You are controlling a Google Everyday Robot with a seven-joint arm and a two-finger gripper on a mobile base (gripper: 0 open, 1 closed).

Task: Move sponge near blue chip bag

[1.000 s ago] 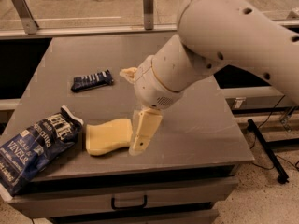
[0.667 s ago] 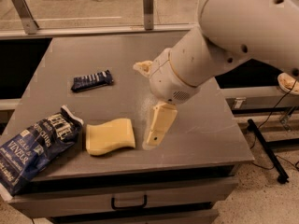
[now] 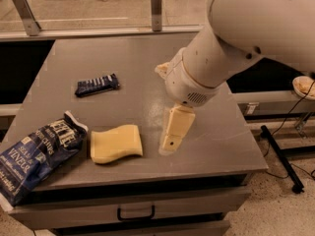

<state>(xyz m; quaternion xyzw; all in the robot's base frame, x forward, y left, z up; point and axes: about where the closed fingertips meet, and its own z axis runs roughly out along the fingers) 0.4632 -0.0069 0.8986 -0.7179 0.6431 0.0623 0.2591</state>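
At the lower left of the frame the blue chip bag point(image 3: 37, 156) lies on the worktop point(image 3: 133, 53), hanging over its front corner. Just right of it is the sponge point(image 3: 116, 144), flat and close enough that I cannot tell whether the two touch. A small striped bar wrapper point(image 3: 97, 84) sits further up, well apart from both. Right of the sponge, near the frame's centre, the end effector point(image 3: 170, 144) points down at the worktop. A second ago it was against the sponge's right edge, and it has since drawn off to the right, leaving a clear gap (the sponge itself has not shifted). It carries nothing, and it stands fully open. I judge the placement done and the arm retreating.
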